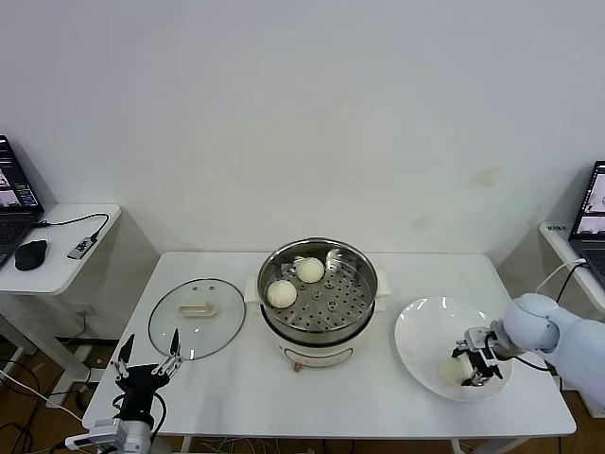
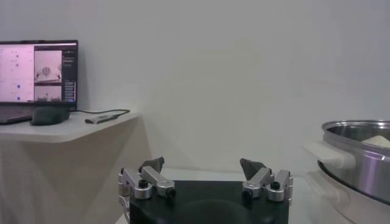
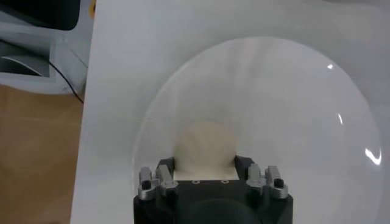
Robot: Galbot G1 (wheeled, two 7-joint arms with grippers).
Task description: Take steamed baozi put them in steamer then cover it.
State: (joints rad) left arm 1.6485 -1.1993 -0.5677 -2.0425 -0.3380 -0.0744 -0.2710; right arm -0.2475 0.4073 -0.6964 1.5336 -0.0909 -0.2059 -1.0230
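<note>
— Baozi count?
— Two baozi point(image 1: 296, 282) sit on the perforated tray of the steamer point(image 1: 319, 291), toward its left side. One more baozi point(image 3: 205, 148) lies on the white plate point(image 1: 425, 352), right of the steamer.
— Right gripper?
— The right gripper point(image 1: 475, 357) is down on the plate with its fingers point(image 3: 242, 165) on either side of that bun, narrowed around it.
— Cover?
— The cover point(image 1: 197, 317) lies flat on the table point(image 1: 378, 397), left of the steamer, handle up.
— Left arm?
— The left gripper point(image 1: 147, 359) hovers at the table's front left corner, spread wide and holding nothing.
</note>
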